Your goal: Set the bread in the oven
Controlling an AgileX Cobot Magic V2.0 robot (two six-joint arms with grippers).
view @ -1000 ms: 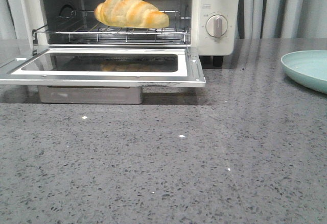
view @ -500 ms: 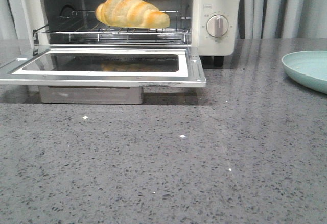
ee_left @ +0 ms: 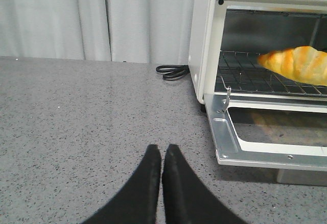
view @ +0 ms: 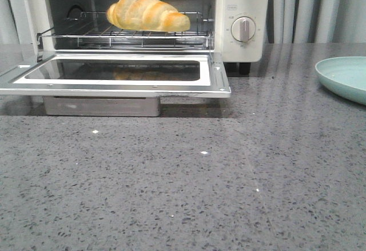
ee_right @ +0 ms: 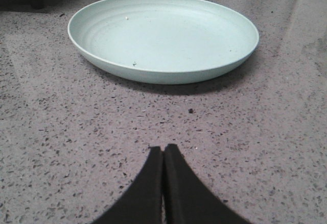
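No text is legible; the oven (view: 240, 19) knob markings (tiny) seem too blurred.

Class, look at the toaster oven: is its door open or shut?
Open. The oven door lies folded down flat, with the bread exposed on the wire rack.

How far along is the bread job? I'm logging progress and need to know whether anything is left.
Done: the bread lies on the wire rack inside the oven. In hand: nothing; the left gripper and right gripper are both shut and empty over the countertop, and the plate is bare. Left: the oven door hangs open, if closing counts.
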